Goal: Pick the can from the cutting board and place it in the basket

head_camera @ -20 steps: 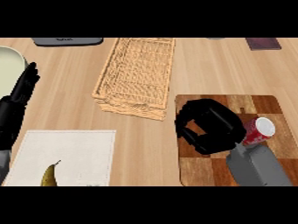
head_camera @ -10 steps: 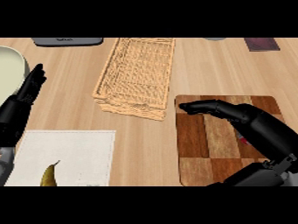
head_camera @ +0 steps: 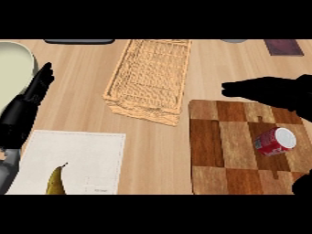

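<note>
A red can [head_camera: 274, 140] with a white end stands upright on the right half of the checkered wooden cutting board [head_camera: 226, 151]. My right hand [head_camera: 280, 93] hovers over the board's far edge, open, its fingers stretched out to the left, and it holds nothing. It is apart from the can, which shows in full below it. The woven basket [head_camera: 150, 80] stands left of the board's far corner, and nothing shows inside it. At the left edge my left hand [head_camera: 29, 101] rests open with its fingers up.
A pale green plate [head_camera: 3, 75] sits at the far left behind the left hand. A white sheet [head_camera: 84, 155] near the front holds a banana [head_camera: 56, 180]. A dark tray [head_camera: 78, 41] and a maroon item [head_camera: 283, 46] line the back edge.
My right hand, which was curled at the upright can and then covered it, has lifted away toward the board's far edge. The can still stands upright. The left hand stayed put.
</note>
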